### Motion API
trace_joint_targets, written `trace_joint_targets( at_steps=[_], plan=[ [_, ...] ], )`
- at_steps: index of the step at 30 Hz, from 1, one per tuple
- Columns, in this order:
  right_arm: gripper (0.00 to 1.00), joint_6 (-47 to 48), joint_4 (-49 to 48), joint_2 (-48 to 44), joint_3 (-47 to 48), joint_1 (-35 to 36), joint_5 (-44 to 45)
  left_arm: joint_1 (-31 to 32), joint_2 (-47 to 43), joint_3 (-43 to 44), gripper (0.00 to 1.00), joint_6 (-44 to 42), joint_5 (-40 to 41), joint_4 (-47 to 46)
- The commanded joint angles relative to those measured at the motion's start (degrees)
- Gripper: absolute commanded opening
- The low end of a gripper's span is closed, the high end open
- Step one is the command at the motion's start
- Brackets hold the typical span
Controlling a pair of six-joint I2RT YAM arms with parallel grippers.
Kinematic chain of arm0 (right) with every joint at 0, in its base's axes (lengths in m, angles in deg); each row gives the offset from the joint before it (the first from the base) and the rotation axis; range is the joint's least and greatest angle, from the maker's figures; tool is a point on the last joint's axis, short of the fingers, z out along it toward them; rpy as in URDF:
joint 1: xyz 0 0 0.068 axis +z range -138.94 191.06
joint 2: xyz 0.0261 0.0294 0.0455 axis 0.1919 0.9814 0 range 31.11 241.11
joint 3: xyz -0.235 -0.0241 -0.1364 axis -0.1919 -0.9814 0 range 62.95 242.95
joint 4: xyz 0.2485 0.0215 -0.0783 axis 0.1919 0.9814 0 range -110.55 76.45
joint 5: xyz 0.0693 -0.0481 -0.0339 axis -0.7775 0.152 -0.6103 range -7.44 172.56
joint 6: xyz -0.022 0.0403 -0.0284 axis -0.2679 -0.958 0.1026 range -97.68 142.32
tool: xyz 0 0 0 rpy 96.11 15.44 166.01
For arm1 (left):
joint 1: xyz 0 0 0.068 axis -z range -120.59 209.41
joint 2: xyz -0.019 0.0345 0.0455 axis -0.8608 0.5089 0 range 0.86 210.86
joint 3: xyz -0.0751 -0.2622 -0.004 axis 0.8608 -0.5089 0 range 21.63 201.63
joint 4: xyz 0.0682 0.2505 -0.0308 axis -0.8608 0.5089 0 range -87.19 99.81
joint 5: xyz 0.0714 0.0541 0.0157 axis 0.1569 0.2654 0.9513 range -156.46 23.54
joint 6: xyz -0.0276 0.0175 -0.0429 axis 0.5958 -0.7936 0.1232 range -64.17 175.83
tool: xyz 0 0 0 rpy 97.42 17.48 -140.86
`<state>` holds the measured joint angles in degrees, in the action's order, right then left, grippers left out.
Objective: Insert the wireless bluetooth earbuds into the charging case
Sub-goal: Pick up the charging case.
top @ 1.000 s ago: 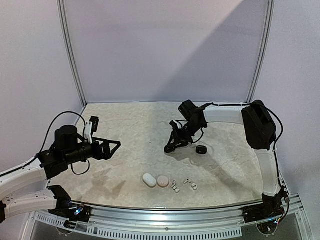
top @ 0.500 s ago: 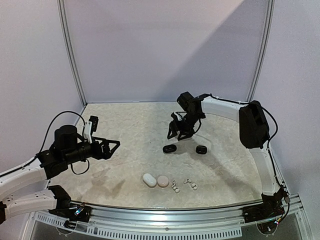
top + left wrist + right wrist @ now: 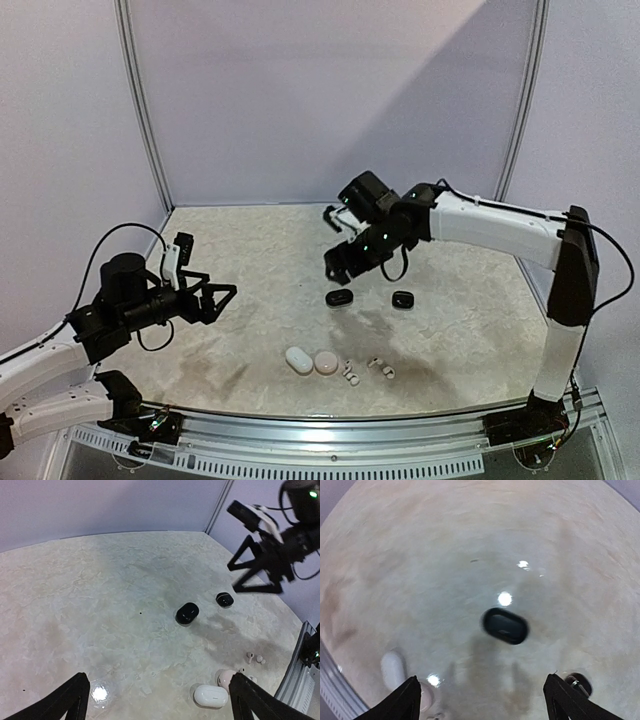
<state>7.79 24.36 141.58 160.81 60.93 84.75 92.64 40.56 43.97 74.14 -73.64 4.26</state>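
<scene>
1. We see the white earbuds (image 3: 351, 377) lying loose on the table (image 3: 250, 250), close to its near edge and a little right of centre. They sit in two small clusters near each other. The left wrist view also shows them (image 3: 255, 657), but they are too small for us to count.
2. Just left of them lie a pink case (image 3: 326, 363) and, on its left, a white case (image 3: 298, 360). The two are side by side, and we cannot tell whether they touch. Both look closed.
3. Farther back, near the middle of the table, we find an oval black case (image 3: 340, 298). A smaller black case (image 3: 402, 298) lies to its right, apart from it. The smaller one's lid is down.
4. The right gripper (image 3: 338, 272) hangs above the oval black case, slightly to its far side. Its jaws are spread wide with nothing between them. In its own wrist view (image 3: 481, 677) the oval black case (image 3: 505, 626) lies on the table below, blurred, and neither finger touches it.
5. The left gripper (image 3: 226, 304) is raised over the left part of the table, well apart from all the cases and the earbuds, and points right. Its jaws are released as wide as they go and hold nothing, and its own view (image 3: 160, 676) looks between them towards the cases.
</scene>
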Motion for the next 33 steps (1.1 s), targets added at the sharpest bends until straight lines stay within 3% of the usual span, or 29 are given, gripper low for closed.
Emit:
trace_joint_targets(
  at_steps=[1,5,10,14,27,33],
  plan=[
    [0.87,13.26,-14.4,-6.14,-14.41,10.59,-6.44,-1.77,-1.15,-2.14,0.99,-3.41,-4.25,0.08],
    [0.89,17.21,-22.04,-7.34,-21.59,14.1,-6.63,-2.82,-2.34,-3.95,0.99,-3.54,-6.06,-4.12],
    [0.91,17.49,-22.18,-4.05,-22.26,15.46,-0.85,-3.92,-3.45,-5.11,0.99,-3.8,-7.15,-6.6],
    [0.99,18.72,-25.94,-2.98,-25.94,16.03,2.37,-5.05,-2.86,-5.36,0.99,-3.78,-7.15,-7.15],
    [0.95,22.22,-28.94,-3.06,-32.82,16.08,-4.65,-7.78,-0.42,-6.04,0.99,-2.88,-7.32,-8.91],
    [0.9,21.89,-30.74,-0.09,-33.51,16.03,-3.33,-8.57,0.1,-6.08,0.99,-2.83,-6.86,-8.84]
  ],
)
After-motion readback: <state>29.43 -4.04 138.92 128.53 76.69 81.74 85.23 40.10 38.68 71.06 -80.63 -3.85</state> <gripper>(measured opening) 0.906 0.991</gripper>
